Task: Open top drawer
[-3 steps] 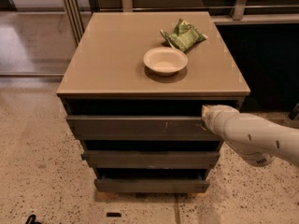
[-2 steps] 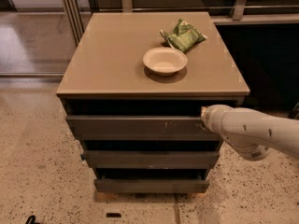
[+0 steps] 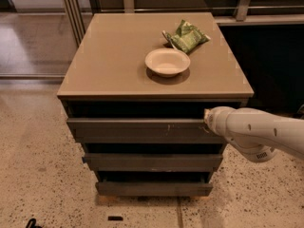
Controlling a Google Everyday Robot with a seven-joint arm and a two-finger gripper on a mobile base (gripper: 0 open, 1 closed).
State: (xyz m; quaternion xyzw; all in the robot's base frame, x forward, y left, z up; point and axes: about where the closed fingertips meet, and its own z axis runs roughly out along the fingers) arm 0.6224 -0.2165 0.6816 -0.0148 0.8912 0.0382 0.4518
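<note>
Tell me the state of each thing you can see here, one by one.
top drawer: looks shut, inside not showing.
middle drawer: shut.
bottom drawer: shut.
bowl: upright, empty, on the cabinet top.
green bag: lying crumpled behind the bowl.
hand: at the top drawer's right end, by its upper edge.

Items I cannot make out from here:

1. Gripper (image 3: 208, 120): at the right end of the top drawer (image 3: 142, 129), by its upper edge. I cannot tell how it meets the front.
2. Arm (image 3: 266, 132): cut off by the right edge.
3. Top drawer, inside: only a dark gap under the tabletop (image 3: 118, 56).
4. Label (image 3: 262, 155) under the arm: too small to read.
5. Black object (image 3: 32, 222): cut off at the bottom edge, unidentified.
6. Dark speck (image 3: 114, 218) on the floor: too small to tell.
</note>
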